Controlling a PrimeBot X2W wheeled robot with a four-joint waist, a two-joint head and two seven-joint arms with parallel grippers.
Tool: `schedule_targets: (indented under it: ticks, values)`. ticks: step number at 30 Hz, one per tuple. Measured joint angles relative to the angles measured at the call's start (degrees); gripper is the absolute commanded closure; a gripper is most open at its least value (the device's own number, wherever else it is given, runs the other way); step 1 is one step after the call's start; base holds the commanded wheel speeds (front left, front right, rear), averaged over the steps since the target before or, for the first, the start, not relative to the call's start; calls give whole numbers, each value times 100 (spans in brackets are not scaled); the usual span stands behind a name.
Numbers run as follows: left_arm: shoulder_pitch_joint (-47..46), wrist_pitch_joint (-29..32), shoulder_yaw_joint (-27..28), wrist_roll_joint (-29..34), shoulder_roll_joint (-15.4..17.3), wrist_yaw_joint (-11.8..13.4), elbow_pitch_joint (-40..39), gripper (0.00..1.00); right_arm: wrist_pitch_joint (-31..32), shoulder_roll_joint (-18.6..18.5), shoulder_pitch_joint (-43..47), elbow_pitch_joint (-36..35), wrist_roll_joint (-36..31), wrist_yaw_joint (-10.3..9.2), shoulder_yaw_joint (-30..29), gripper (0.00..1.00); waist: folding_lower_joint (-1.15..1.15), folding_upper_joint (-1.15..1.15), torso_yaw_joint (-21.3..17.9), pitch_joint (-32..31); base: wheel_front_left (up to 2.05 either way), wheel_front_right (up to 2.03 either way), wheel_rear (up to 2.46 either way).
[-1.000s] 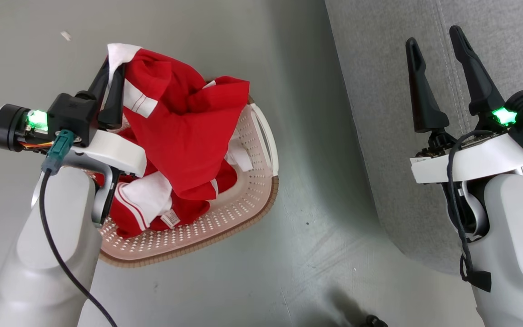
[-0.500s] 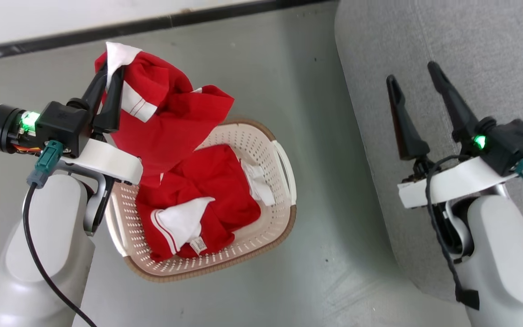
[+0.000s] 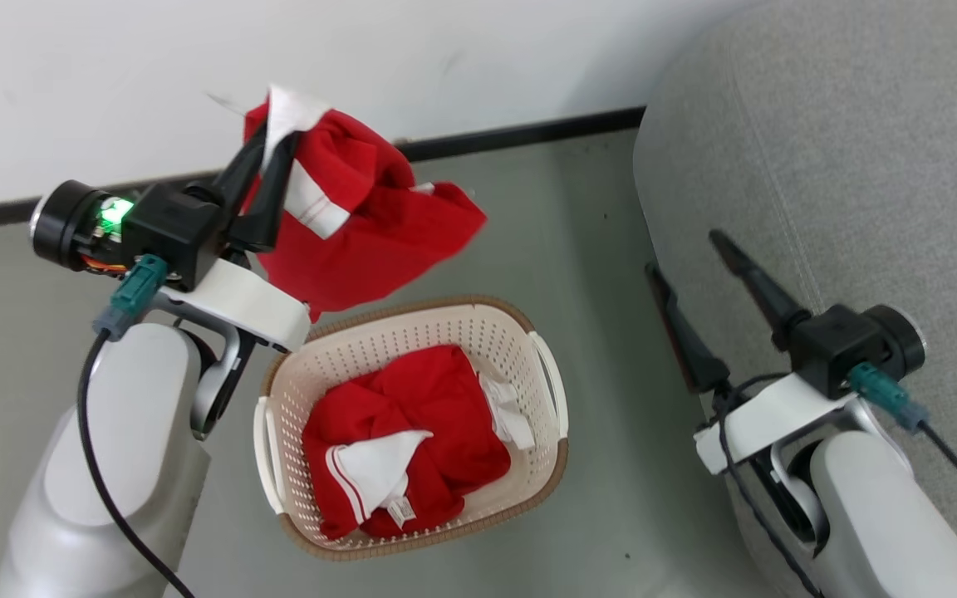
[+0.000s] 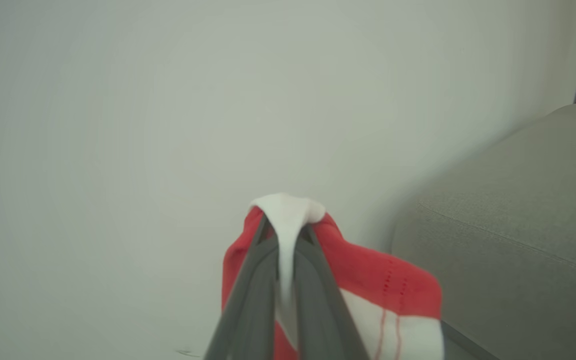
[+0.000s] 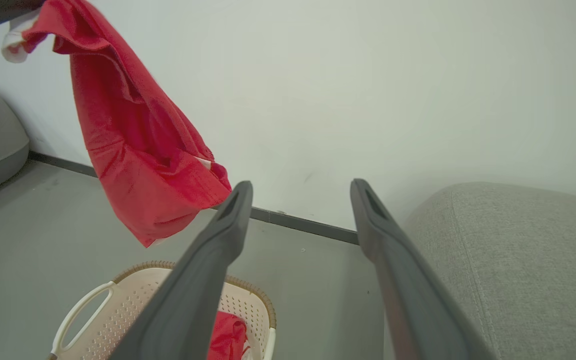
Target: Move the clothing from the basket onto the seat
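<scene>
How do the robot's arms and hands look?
Each forearm is a pale grey shell with a white wrist plate. The left hand and right hand are black, each with two long tapering fingers. A green light glows on the left wrist; black cables with teal plugs run along both.

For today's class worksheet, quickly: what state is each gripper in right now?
Left gripper: closed on a red garment, held above the basket.
Right gripper: open, holding nothing.
</scene>
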Motion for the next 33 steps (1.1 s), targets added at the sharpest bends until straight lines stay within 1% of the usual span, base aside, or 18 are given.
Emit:
schedule_targets:
  ticks: [10,13,15,22,33]
  values:
    - [34,379,-400,-89,-180,-108,-225,100,0,-359,115,190,-52,0,693,0,0,0,170,-697,0,0,0]
    - [52,501,-482,-94,-221,-110,-287,100,0,-402,218,258,-46,0,932,0,0,0,216,-887,0,0,0]
    - [92,565,-536,-132,-263,-156,-320,100,0,-426,261,275,-34,1,1058,0,0,0,247,-1008,0,0,0]
    - [209,809,-733,-201,-308,-175,-490,100,0,-569,425,449,64,1,1377,0,0,0,355,-1397,0,0,0]
    - [373,1143,-909,-404,-382,-208,-682,100,0,-970,491,637,112,1,1723,0,0,0,532,-1901,0,0,0]
